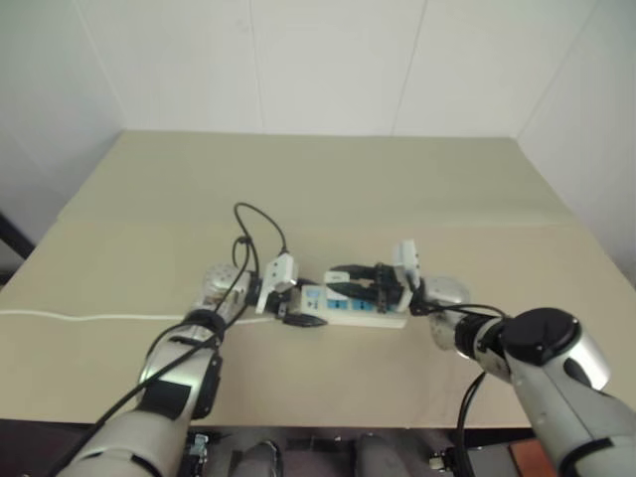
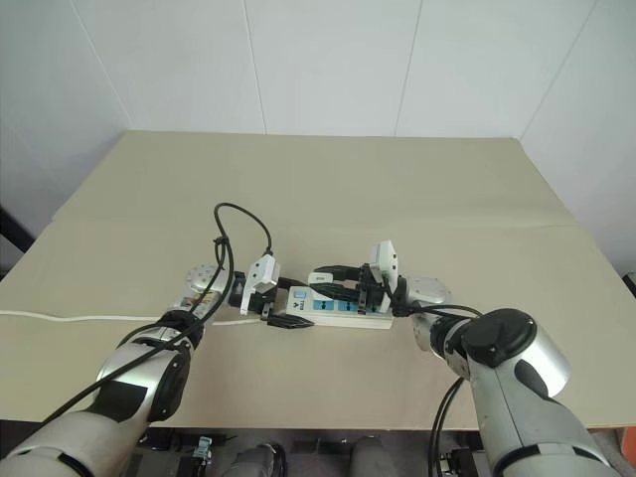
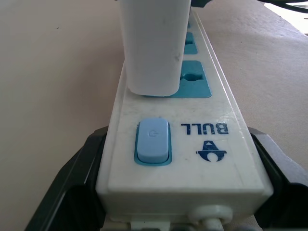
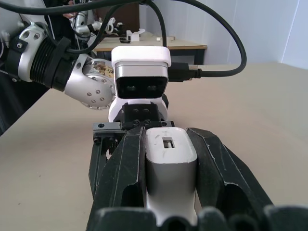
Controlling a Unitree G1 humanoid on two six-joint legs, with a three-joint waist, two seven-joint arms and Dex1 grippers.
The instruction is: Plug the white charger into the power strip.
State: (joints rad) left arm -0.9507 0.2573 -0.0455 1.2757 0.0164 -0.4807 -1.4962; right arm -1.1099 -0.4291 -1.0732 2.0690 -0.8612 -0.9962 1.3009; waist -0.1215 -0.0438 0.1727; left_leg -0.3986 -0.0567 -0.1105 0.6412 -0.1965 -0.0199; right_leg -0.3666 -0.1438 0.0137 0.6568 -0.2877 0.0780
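Our left gripper [image 3: 183, 211] clamps the long white plastic power strip [image 3: 183, 144] steady while our right gripper [image 4: 168, 192] pinches the small white rectangular charger [image 4: 169, 168], seating it.

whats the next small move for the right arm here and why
Probably press the white charger straight down. The right gripper is shut on it, its base already sits on a blue socket of the power strip, and the left gripper clamps the strip's switch end.
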